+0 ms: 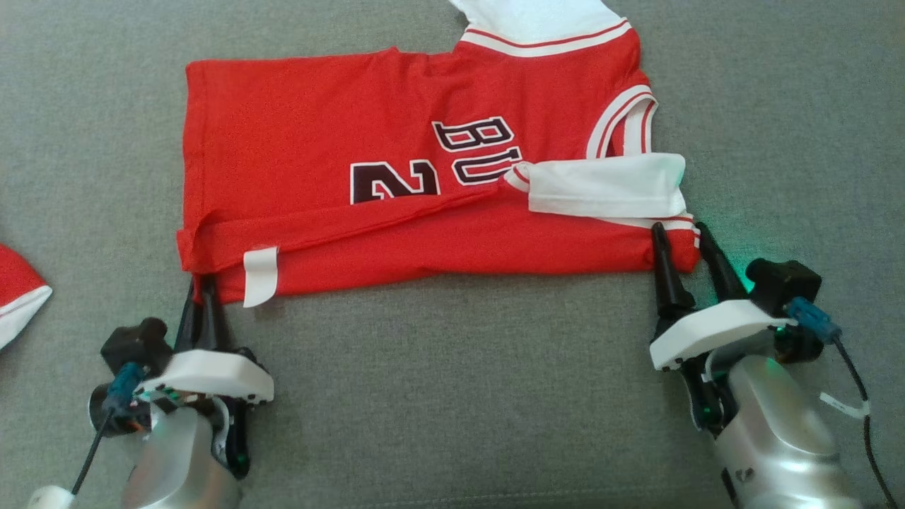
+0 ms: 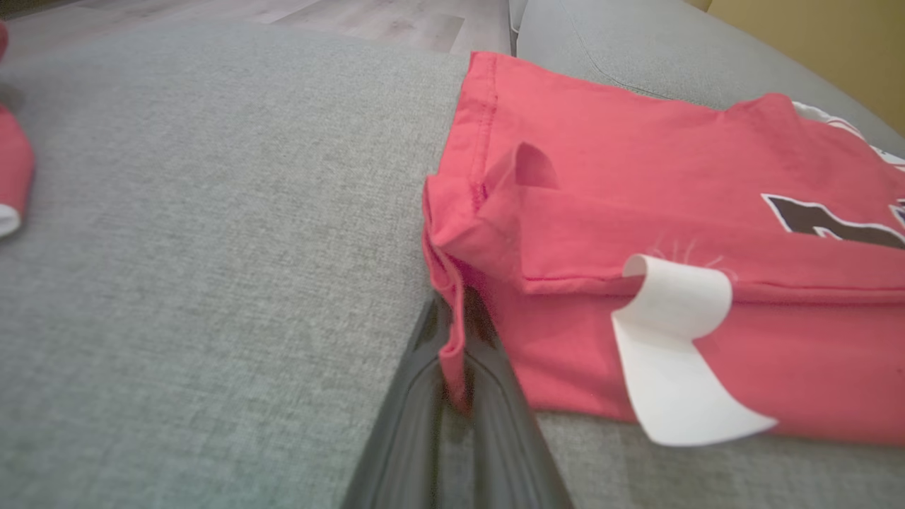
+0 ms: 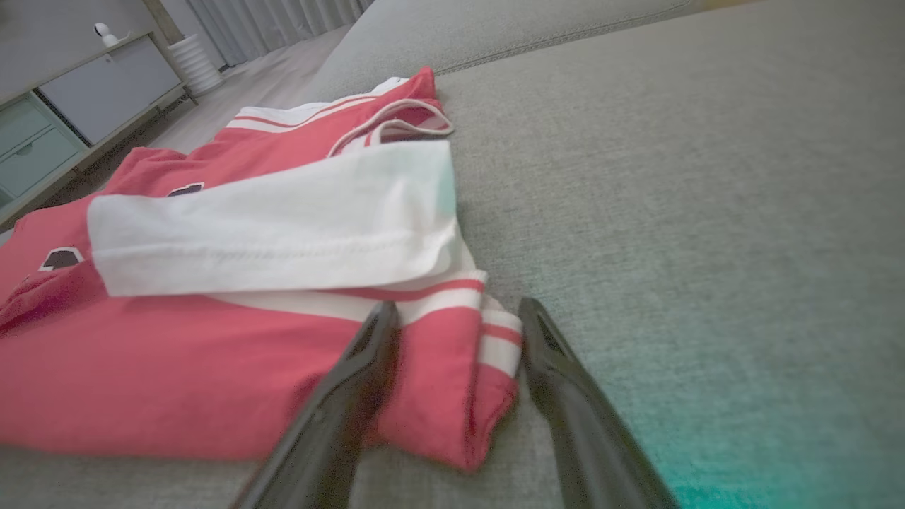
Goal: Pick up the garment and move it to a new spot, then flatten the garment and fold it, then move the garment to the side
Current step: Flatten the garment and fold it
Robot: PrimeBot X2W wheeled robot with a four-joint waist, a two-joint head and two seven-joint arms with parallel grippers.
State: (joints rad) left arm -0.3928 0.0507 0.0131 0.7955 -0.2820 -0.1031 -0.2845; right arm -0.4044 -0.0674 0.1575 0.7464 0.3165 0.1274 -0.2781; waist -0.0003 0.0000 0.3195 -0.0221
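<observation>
The garment (image 1: 396, 191) is a red jersey with white trim and dark lettering, lying partly folded on the grey couch cushion (image 1: 452, 396). A white sleeve (image 1: 608, 185) is folded over its right side, and a white label (image 1: 260, 274) curls off its near left edge. My left gripper (image 1: 201, 283) is shut on the near left corner; the left wrist view shows red fabric (image 2: 636, 212) pinched between the dark fingers of the left gripper (image 2: 456, 325). My right gripper (image 1: 680, 232) stands open astride the near right corner, and in the right wrist view the striped hem (image 3: 452, 332) lies between the right gripper's (image 3: 458, 311) fingers.
Another red and white cloth (image 1: 14, 297) lies at the left edge of the cushion, also seen in the left wrist view as a red cloth (image 2: 10, 177). Wooden floor (image 2: 339, 18) lies beyond the couch edge. A grey cabinet (image 3: 85, 92) stands far off.
</observation>
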